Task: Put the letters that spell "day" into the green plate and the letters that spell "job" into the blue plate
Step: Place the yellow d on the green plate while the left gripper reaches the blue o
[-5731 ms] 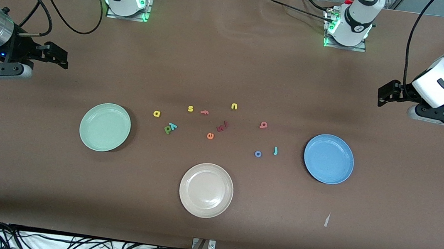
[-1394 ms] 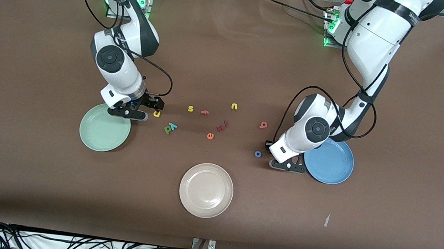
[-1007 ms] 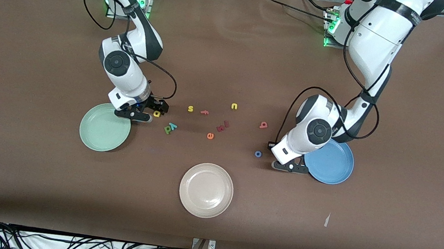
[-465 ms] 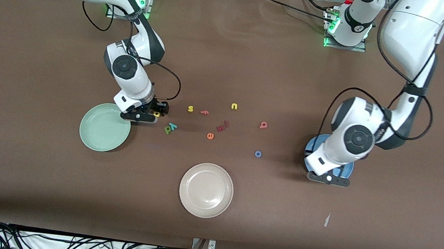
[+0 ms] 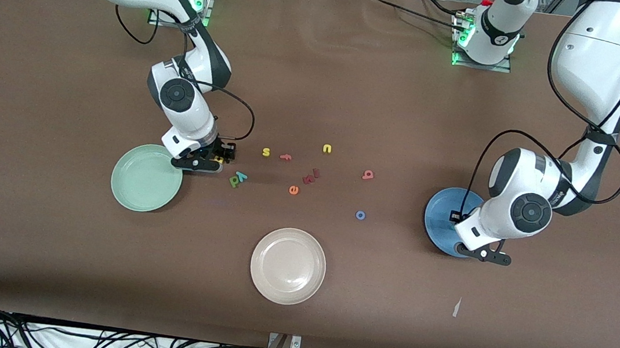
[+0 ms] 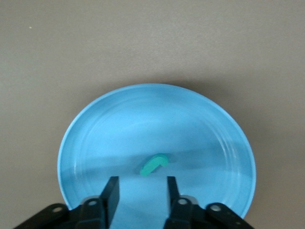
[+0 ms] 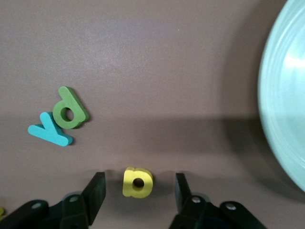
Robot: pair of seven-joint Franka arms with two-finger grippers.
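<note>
Teal "j" (image 6: 154, 164): lying in the blue plate (image 6: 105, 129).
Left gripper (image 6: 141, 190): over that plate, jaws apart, empty.
Right gripper (image 7: 139, 190): jaws wide either side of the yellow "a" (image 7: 137, 182), seemingly not touching.

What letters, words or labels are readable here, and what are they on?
"a": yellow piece on the table, inside the open right gripper.
"d", "y": green and teal pieces, touching.
"s", "u": yellow pieces.
"e": orange piece.
"o": blue ring.
"j": teal piece in the blue plate, under the open left gripper.
Dark red pieces: too small to read.
No printed labels readable.
</note>
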